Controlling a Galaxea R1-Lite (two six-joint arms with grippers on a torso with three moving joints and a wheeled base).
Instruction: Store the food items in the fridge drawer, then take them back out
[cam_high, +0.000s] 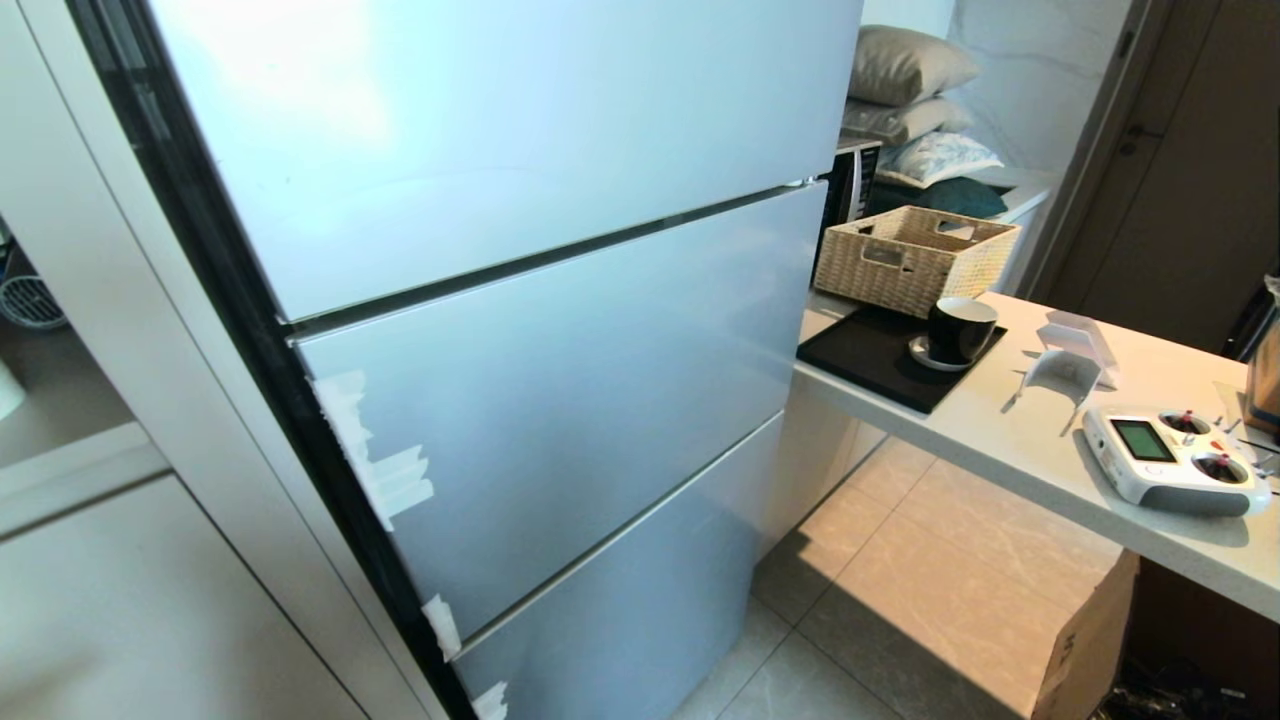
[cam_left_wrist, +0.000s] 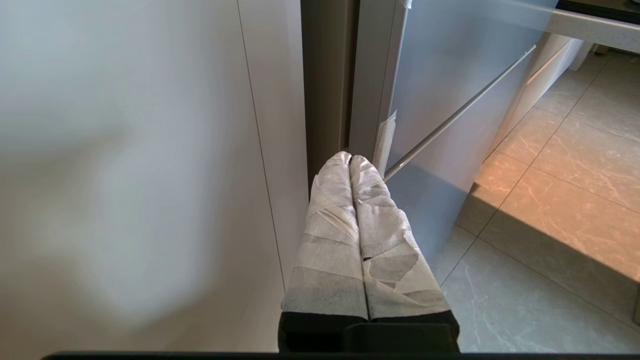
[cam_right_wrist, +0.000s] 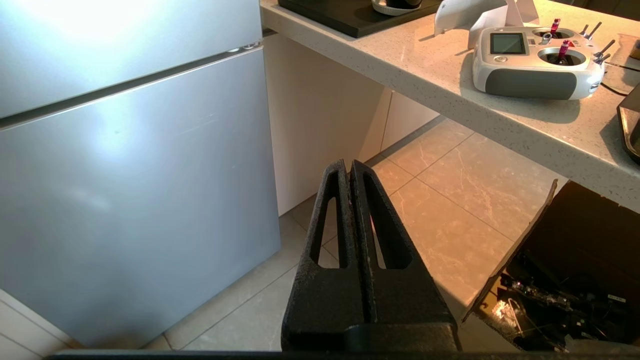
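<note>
Fridge drawer and food items were hidden in every view behind the fridge's (cam_high: 560, 330) closed silver-blue panels, white tape (cam_high: 385, 470) stuck along the panels' left edge. Only the head view showed the woven basket (cam_high: 915, 255) and black cup (cam_high: 960, 328) on the counter (cam_high: 1000, 440) right of the fridge; neither arm appeared there. The left gripper (cam_left_wrist: 350, 159), its fingers tape-wrapped, hung pressed shut and empty near the fridge's lower left edge. The right gripper (cam_right_wrist: 348, 164) hung closed and empty beside the fridge, below the remote controller (cam_right_wrist: 537, 62).

Fridge (cam_high: 520, 330) on the left, counter (cam_high: 1010, 440) to its right; on it, basket (cam_high: 915, 255) behind cup (cam_high: 960, 330).
</note>
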